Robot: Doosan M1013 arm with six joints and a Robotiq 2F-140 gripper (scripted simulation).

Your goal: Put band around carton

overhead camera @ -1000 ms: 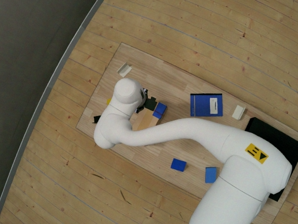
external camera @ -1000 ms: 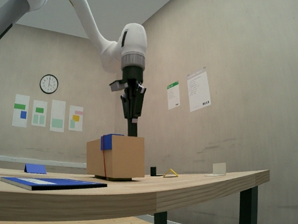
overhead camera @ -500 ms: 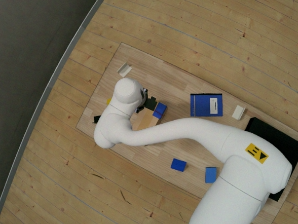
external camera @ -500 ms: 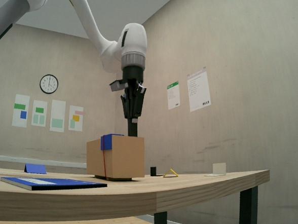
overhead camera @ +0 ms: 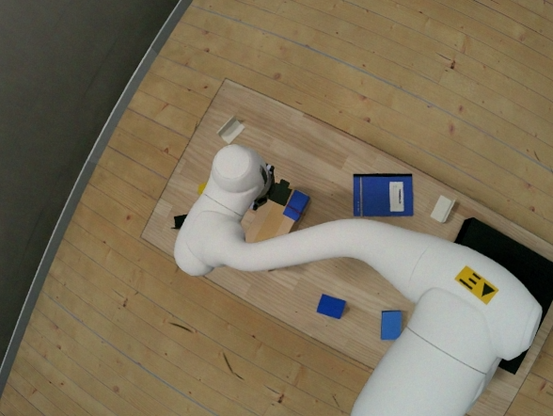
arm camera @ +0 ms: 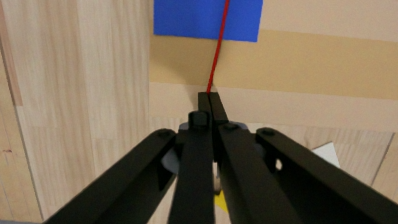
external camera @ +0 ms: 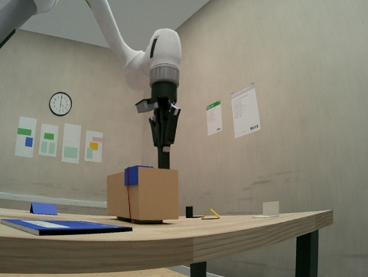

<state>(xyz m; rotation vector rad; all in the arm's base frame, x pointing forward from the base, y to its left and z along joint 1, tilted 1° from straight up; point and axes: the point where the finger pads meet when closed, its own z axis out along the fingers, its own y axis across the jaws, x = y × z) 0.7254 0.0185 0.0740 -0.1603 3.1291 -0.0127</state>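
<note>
The brown carton (external camera: 142,194) stands on the table; it also shows in the top view (overhead camera: 273,221) and in the wrist view (arm camera: 310,65). The blue corner guard (external camera: 132,175) sits on its upper edge, also in the top view (overhead camera: 297,204) and in the wrist view (arm camera: 207,19). The thin red band (arm camera: 217,55) runs over the guard, slanting across the carton top to my fingertips, and goes down the carton's side (external camera: 128,200). My gripper (arm camera: 207,107) (external camera: 163,164) points straight down at the carton's far top edge, pinched shut on the band.
A blue book (overhead camera: 383,195) lies left of the carton. Two spare blue guards (overhead camera: 331,306) (overhead camera: 391,325) and two white ones (overhead camera: 230,129) (overhead camera: 442,208) lie around. A yellow triangle (external camera: 211,214) and a small black block (external camera: 189,212) sit behind the carton.
</note>
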